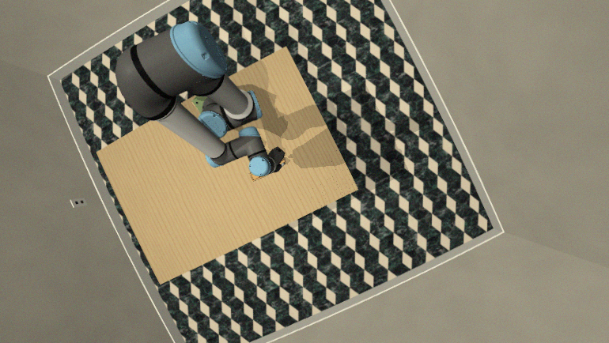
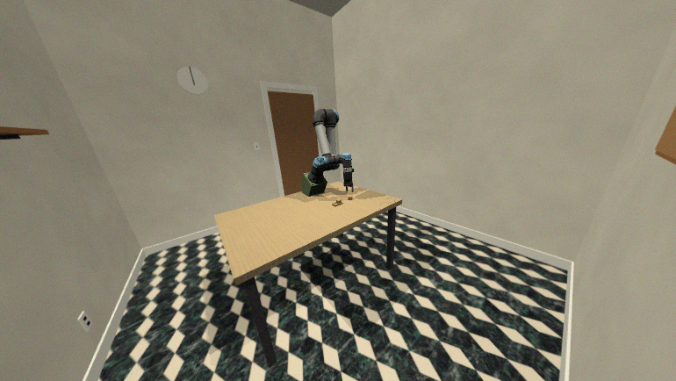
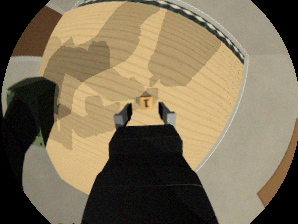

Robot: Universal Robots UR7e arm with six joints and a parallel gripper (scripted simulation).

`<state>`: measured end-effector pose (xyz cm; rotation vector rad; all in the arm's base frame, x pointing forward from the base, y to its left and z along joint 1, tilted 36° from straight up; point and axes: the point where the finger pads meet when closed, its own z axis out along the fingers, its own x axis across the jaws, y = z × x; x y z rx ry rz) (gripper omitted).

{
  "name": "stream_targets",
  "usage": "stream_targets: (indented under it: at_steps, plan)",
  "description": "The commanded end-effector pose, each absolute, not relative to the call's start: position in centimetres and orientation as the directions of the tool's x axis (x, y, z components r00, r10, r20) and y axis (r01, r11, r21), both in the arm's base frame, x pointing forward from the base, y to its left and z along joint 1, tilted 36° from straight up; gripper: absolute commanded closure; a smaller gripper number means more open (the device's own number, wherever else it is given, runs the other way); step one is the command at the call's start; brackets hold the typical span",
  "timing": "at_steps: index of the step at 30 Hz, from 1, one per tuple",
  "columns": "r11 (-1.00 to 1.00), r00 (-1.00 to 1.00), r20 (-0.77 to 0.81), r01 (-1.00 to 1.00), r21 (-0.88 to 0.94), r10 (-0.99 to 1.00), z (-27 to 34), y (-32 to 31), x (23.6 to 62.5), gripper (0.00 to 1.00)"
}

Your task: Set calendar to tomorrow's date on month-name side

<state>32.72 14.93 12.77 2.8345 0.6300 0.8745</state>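
Note:
My gripper [image 3: 145,107] is open and empty, pointing straight down over the far right part of the wooden table. A small wooden cube [image 3: 144,102] with a dark mark on its top face lies on the table just below and between my fingertips, and my fingers do not touch it. In the exterior view the gripper [image 2: 348,188] hangs just above this cube [image 2: 350,197]. The small wooden tray [image 2: 337,204] stands a little to the cube's left on the table. Its contents are too small to tell. From above, my wrist [image 1: 261,165] hides most of the tray.
The arm's green base [image 2: 312,184] stands at the table's far edge. The table's right edge [image 2: 395,201] is close to the cube. A brown door [image 2: 293,141] is behind the arm.

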Motion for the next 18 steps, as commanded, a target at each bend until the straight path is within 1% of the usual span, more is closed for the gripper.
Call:
stream_targets:
  at_steps: [1, 18]
  plan:
    - [-0.910, 0.746, 0.521, 0.334, 0.247, 0.415, 12.95, 15.00, 32.76, 0.00]
    - [-0.910, 0.744, 0.525, 0.327, 0.253, 0.413, 13.02, 15.03, 32.77, 0.00]
